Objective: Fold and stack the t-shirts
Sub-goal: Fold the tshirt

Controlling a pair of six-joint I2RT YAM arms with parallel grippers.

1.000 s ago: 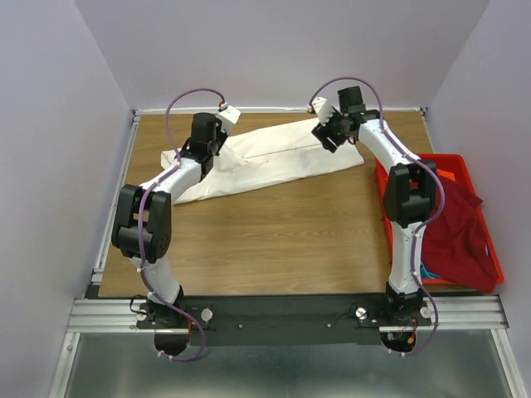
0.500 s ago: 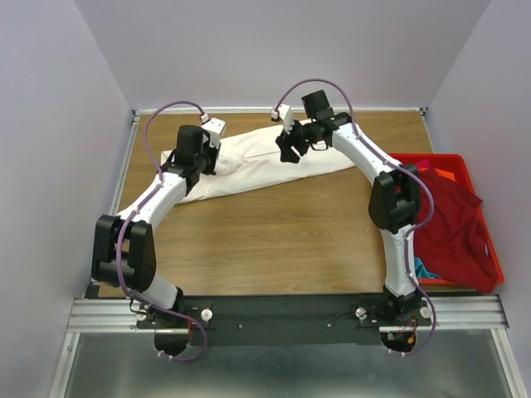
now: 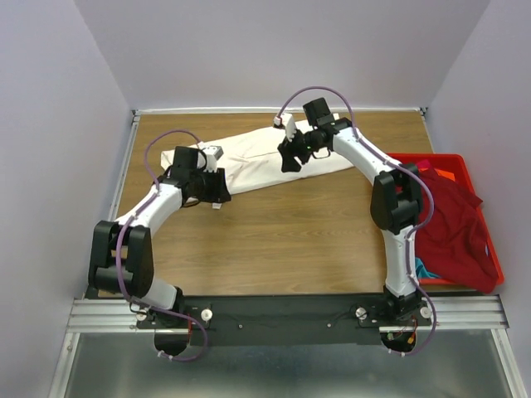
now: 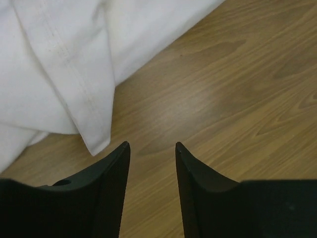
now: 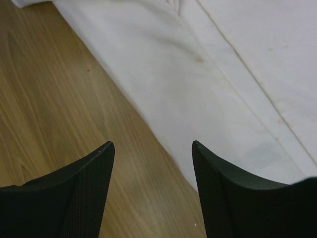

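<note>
A cream-white t-shirt (image 3: 257, 157) lies folded into a long strip across the back of the table. My left gripper (image 3: 214, 196) hangs open just off its near-left end. In the left wrist view the left gripper (image 4: 152, 146) has only bare wood between its fingers, and a hemmed corner of the white t-shirt (image 4: 74, 89) lies just ahead to the left. My right gripper (image 3: 287, 161) is open over the strip's near edge. In the right wrist view the right gripper (image 5: 152, 144) straddles that edge of the white t-shirt (image 5: 223, 89) and holds nothing. A dark red t-shirt (image 3: 452, 228) drapes over the crate.
A red plastic crate (image 3: 458, 161) stands at the right edge of the table, with orange cloth (image 3: 448, 176) and teal cloth (image 3: 426, 271) showing in it. The wooden table (image 3: 290, 232) is bounded by a metal rail on the left and walls behind.
My left gripper has opened, let go of the white t-shirt and drawn back toward me off the cloth. The right arm swung left along the shirt, then moved slightly toward me.
</note>
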